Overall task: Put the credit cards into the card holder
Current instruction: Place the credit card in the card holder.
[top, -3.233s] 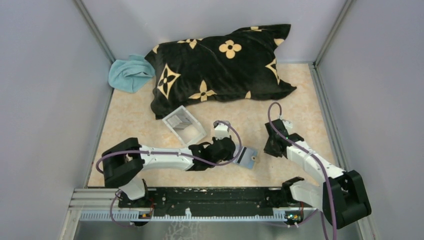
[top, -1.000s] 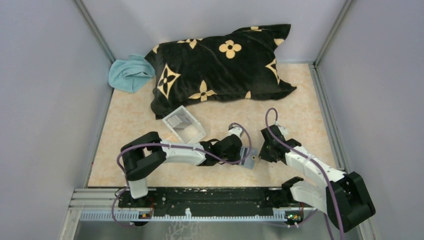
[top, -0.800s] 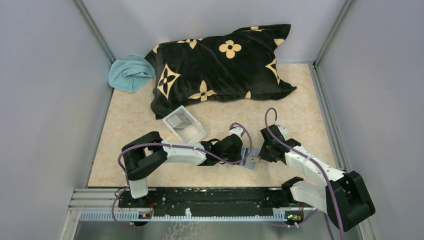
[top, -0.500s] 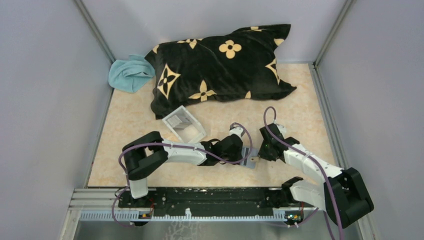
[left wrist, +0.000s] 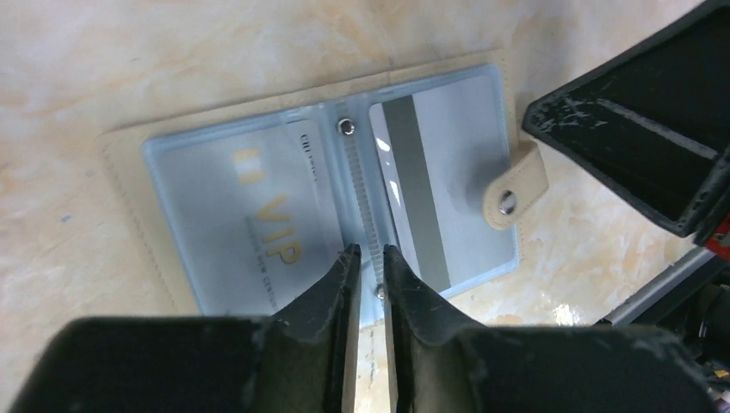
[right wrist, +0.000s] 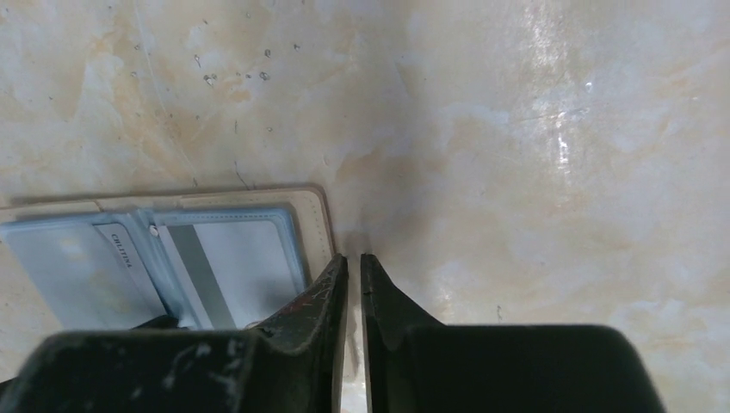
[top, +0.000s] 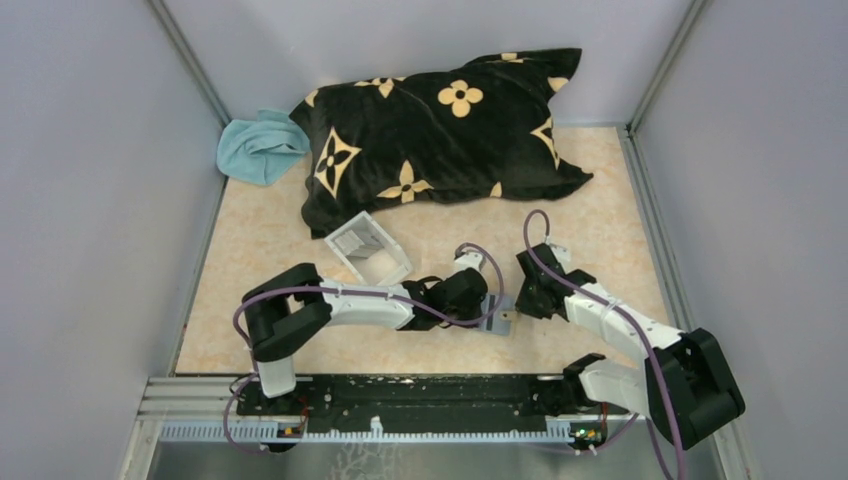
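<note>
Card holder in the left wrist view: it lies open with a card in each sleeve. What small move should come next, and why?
Probably lift the left gripper straight up, off the card holder. Its jaws stand barely parted over the spine and grip nothing, while the VIP card and the striped card both sit inside clear sleeves, so no push seems needed.

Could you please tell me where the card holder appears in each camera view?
Top external: card holder just below centre.
Left wrist: middle of frame, lying open.
Right wrist: lower left corner.
Shared landmark: the grey-striped card inside, in both wrist views.
</note>
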Tool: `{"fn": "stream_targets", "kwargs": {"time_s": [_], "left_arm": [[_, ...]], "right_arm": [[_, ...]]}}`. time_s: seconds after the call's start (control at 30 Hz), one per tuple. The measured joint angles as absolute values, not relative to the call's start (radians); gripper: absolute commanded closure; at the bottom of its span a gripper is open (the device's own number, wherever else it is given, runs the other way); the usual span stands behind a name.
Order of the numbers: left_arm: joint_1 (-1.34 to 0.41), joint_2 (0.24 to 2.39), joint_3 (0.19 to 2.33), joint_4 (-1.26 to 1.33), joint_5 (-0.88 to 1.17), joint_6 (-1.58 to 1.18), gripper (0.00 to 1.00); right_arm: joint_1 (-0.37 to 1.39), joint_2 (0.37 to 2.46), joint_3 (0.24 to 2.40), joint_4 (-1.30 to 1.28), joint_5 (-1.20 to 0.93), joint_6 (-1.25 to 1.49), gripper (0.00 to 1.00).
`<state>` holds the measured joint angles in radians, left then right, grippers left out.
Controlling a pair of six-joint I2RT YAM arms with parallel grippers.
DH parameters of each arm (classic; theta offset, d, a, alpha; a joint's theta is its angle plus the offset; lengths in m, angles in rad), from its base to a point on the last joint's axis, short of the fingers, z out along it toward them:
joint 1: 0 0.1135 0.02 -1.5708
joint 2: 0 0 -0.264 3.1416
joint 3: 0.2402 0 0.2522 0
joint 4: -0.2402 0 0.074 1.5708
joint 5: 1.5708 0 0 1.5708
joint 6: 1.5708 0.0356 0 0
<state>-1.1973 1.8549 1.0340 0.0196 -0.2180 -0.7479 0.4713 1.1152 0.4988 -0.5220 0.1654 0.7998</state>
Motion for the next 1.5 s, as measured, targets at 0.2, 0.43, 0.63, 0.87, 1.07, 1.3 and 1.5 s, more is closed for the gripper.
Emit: {"fn": "stream_targets", "kwargs": {"time_s": [0.2, 0.43, 0.63, 0.87, 1.07, 1.3, 1.5], "left_arm": [[-1.192, 1.785, 1.042, -0.093, -0.332, -0.791, 0.48], [-1.187, 1.627, 1.019, -0.19, -0.481, -0.908, 0.24], [-1.178, 1.548, 0.899, -0.208, -0.516, -1.018, 0.23], [-1.152, 1.521, 0.722, -0.147, -0.487, -1.09, 0.22], [-1.12, 1.479, 0.646, -0.02, -0.438, -1.122, 0.21], [-1.092, 1.473, 0.612, 0.077, -0.368, -1.127, 0.22], [-1.09, 1.491, 0.624, 0.095, -0.328, -1.097, 0.23]], "right_arm": [[0.471, 1.115, 0.565, -0.57, 0.212, 0.768, 0.67], [0.482, 1.112, 0.643, -0.63, 0.253, 0.71, 0.49], [0.577, 1.107, 0.689, -0.687, 0.282, 0.719, 0.46], [0.722, 1.129, 0.728, -0.731, 0.324, 0.786, 0.44], [0.79, 1.173, 0.736, -0.762, 0.355, 0.847, 0.43], [0.801, 1.141, 0.714, -0.771, 0.356, 0.913, 0.41], [0.802, 1.024, 0.612, -0.755, 0.318, 0.979, 0.4]]}}
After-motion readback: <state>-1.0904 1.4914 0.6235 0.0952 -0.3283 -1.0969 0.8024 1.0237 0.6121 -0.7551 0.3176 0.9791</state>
